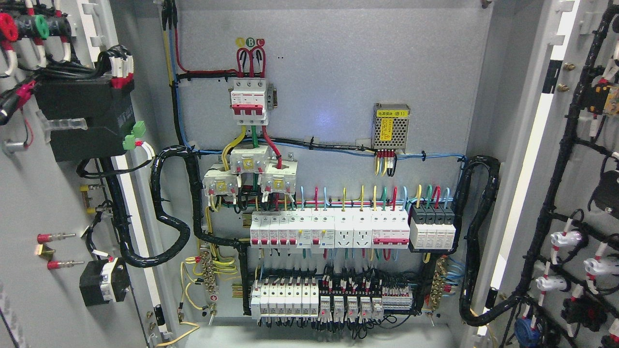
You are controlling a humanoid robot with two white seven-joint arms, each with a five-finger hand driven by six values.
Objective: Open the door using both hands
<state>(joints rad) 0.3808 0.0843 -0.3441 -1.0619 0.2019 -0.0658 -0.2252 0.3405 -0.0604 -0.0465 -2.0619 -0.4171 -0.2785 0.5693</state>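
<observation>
Neither robot hand in view, so their state could not be told. Left door (29, 203) swung wide open at the left edge, inner face carrying a black box (82, 118) and wiring. Right door (580, 193) likewise wide open at the right edge, hung with black cable looms. Between them, cabinet back panel (329, 72) exposed, with breaker rows (333, 229) across the lower middle.

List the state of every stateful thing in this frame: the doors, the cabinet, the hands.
Left grey metal cabinet door: swung open, inner wiring exposed.
Right grey metal cabinet door: swung open, inner wiring exposed.
Grey electrical cabinet interior: fully exposed.
Robot hands: neither in view.
</observation>
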